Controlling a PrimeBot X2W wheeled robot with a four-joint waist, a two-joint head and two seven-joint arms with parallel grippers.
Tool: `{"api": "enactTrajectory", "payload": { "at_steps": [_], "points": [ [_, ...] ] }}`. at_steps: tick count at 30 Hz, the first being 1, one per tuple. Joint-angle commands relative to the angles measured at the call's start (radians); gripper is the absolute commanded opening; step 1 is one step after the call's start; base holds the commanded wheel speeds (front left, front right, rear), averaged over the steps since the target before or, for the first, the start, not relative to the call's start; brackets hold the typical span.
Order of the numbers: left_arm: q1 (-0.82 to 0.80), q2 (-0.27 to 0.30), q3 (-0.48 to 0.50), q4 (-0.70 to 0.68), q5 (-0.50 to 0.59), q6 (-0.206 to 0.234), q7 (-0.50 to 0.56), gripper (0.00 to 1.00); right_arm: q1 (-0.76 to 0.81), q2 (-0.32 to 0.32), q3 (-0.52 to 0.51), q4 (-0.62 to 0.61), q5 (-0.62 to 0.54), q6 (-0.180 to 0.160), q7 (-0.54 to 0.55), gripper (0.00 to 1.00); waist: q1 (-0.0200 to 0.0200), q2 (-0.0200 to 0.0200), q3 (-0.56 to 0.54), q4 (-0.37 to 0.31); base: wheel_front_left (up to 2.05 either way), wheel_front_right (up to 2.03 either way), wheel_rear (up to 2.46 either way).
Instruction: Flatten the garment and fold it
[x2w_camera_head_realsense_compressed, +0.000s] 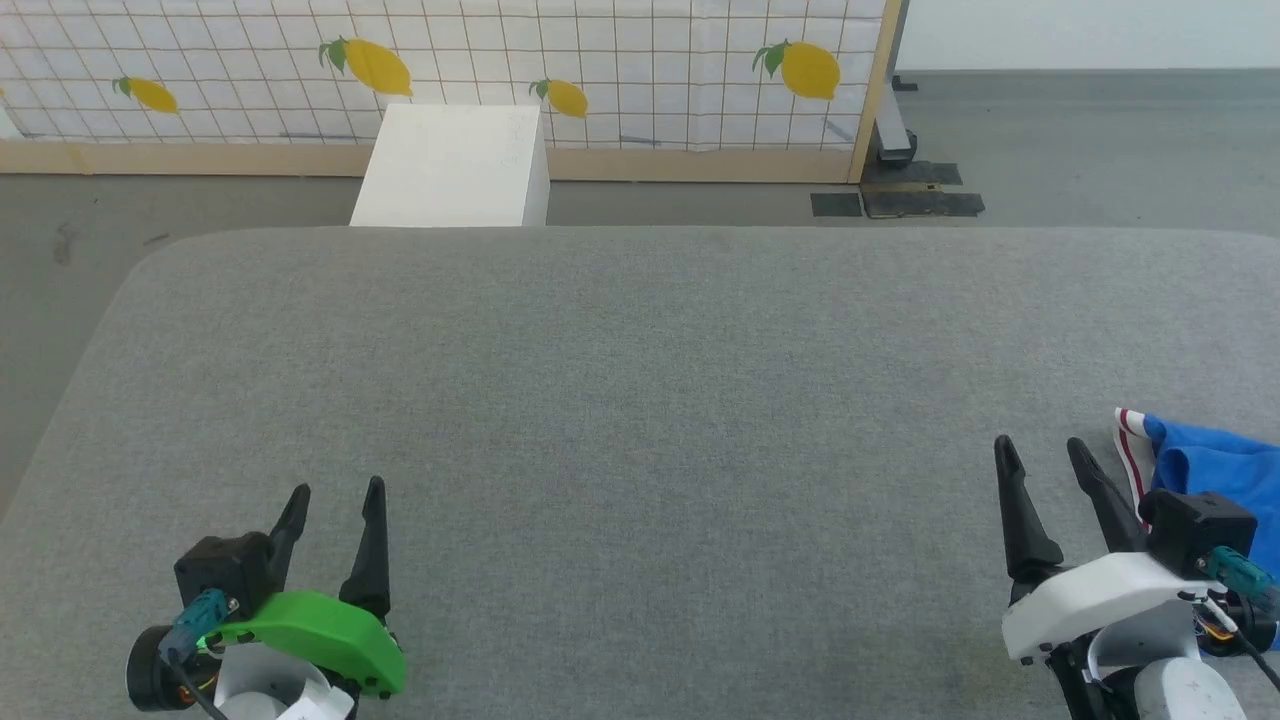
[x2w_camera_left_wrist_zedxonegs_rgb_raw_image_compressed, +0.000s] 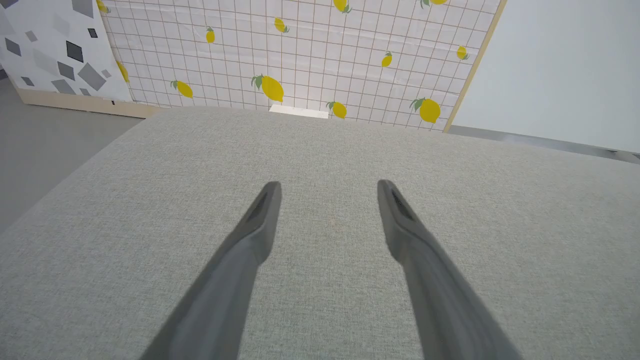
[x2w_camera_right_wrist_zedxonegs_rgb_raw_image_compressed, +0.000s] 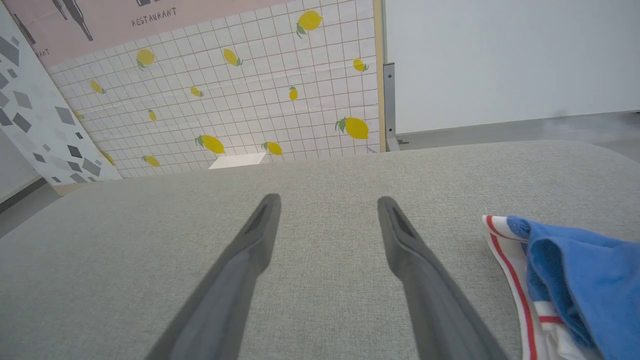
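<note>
The garment (x2w_camera_head_realsense_compressed: 1215, 470) is a bunched royal-blue shirt with a white, red-striped edge, lying at the right edge of the grey padded table (x2w_camera_head_realsense_compressed: 640, 400) and cut off by the frame. The right wrist view has the garment (x2w_camera_right_wrist_zedxonegs_rgb_raw_image_compressed: 575, 280) at its lower right. My right gripper (x2w_camera_head_realsense_compressed: 1040, 455) stands open just left of it, fingers apart from the cloth, nothing between them. The right gripper (x2w_camera_right_wrist_zedxonegs_rgb_raw_image_compressed: 327, 202) hovers over bare grey fabric. My left gripper (x2w_camera_head_realsense_compressed: 335, 495) is open at the lower left of the table, far from the shirt. The left gripper (x2w_camera_left_wrist_zedxonegs_rgb_raw_image_compressed: 327, 187) is also empty.
A white box (x2w_camera_head_realsense_compressed: 455, 165) stands on the floor behind the table's far edge. Behind it runs a lemon-print grid panel (x2w_camera_head_realsense_compressed: 600, 70) with a wooden frame. Dark floor plates (x2w_camera_head_realsense_compressed: 900, 200) lie at the back right. The table's left corner is rounded.
</note>
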Motion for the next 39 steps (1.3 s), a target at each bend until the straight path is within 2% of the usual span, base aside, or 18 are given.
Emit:
{"api": "enactTrajectory", "payload": {
  "at_steps": [1,7,39],
  "points": [
    [0.000,0.000,0.000,0.000,0.000,0.000,0.000,0.00,0.000,0.000,0.000,0.000,0.000,0.000,0.000,0.00,0.0000,0.0000,0.000,0.000,0.00,0.00,0.00],
    [0.002,-0.001,0.001,0.000,0.002,0.000,0.003,0.00,0.000,0.000,0.000,0.000,-0.001,0.000,0.000,0.00,0.0000,0.0000,0.000,0.000,0.00,0.00,0.00],
    [0.019,-0.086,0.083,-0.045,0.154,-0.036,0.058,0.00,0.015,0.000,0.024,-0.053,-0.053,0.000,0.024,0.00,0.0000,0.0000,-0.005,-0.008,0.00,0.00,0.00]
  ]
}}
